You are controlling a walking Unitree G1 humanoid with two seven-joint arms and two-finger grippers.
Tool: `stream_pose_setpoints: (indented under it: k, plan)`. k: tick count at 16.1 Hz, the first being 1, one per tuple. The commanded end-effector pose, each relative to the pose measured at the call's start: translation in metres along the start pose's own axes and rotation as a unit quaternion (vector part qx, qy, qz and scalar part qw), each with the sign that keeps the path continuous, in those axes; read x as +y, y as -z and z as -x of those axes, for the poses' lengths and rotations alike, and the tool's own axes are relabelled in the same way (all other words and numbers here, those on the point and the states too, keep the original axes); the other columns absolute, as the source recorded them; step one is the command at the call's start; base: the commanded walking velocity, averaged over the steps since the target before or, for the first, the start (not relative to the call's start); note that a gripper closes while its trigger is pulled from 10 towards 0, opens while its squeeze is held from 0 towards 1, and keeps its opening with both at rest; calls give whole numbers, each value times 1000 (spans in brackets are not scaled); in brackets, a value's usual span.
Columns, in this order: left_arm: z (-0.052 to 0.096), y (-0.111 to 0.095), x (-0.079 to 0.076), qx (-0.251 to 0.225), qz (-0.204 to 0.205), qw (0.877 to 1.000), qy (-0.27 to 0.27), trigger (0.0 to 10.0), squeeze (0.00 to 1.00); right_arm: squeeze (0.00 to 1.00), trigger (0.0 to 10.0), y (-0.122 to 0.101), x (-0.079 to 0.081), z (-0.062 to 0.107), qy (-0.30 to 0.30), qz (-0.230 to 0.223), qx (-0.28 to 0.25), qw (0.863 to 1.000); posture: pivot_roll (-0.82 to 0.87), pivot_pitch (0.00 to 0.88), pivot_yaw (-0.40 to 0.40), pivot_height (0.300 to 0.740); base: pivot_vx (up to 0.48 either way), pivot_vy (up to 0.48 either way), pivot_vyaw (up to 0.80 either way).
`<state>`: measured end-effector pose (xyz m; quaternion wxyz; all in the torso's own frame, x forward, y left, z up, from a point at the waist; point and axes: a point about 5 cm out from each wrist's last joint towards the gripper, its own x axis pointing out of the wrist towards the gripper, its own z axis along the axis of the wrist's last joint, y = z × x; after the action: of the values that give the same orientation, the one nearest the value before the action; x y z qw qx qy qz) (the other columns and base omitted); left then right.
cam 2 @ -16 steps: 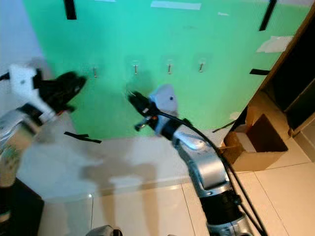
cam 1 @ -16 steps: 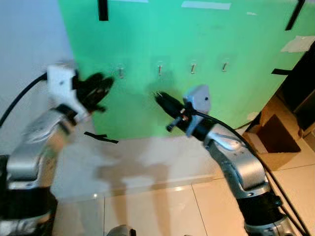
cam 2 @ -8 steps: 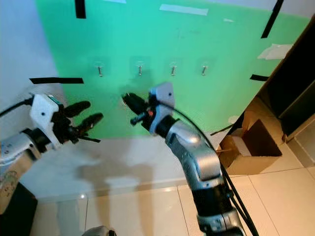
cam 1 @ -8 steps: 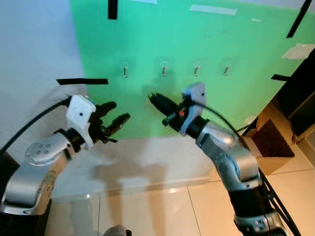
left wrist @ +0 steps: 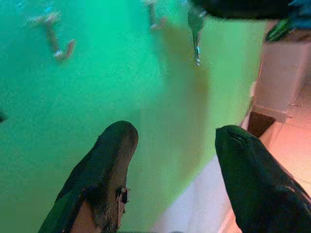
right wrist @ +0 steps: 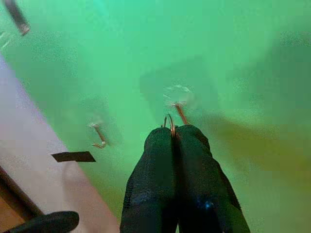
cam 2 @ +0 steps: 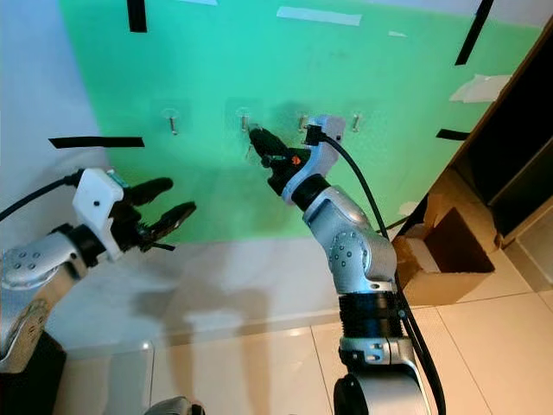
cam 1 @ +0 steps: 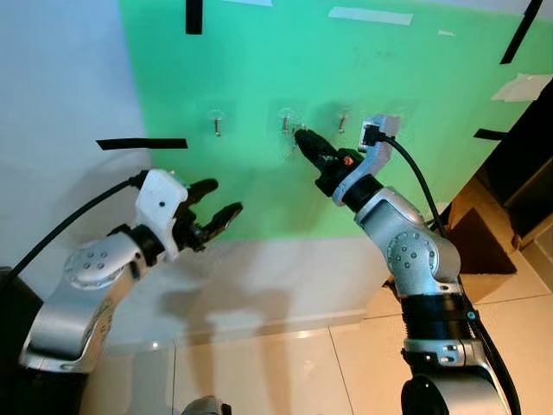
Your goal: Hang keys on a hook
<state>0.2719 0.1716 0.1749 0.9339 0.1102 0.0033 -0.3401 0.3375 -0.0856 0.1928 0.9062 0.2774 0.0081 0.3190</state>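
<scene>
Keys (left wrist: 196, 34) hang from the right gripper (right wrist: 171, 130), whose fingers are squeezed together on the ring (right wrist: 169, 121), right at a hook (right wrist: 180, 112) on the green wall (cam 1: 259, 69). I think it should slide the ring over slowly, then let go. The left gripper (cam 1: 220, 201) waits low, fingers apart.

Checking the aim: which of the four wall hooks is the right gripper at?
The second hook from the left; the right gripper is at it with the key ring.
</scene>
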Motion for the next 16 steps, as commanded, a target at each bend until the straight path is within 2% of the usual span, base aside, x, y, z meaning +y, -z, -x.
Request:
stream_pose_setpoints:
  k: [1, 5, 16]
  plan:
    - [-5, -4, -5, -10, 2, 1000, 23, 10000, 0, 0, 0, -9, -1, -2, -9, -9, -6, 1000, 3, 0, -82, 740, 0, 0, 0]
    - [-14, -9, -8, -27, 12, 999, 33, 10000, 0, 0, 0, -8, -6, 0, -12, -37, 7, 999, -15, 0, -74, 740, 0, 0, 0]
    - [-15, -15, -9, -41, 22, 998, 52, 10000, 0, 0, 0, 0, -2, -9, -19, -86, 12, 996, -14, 0, -67, 740, 0, 0, 0]
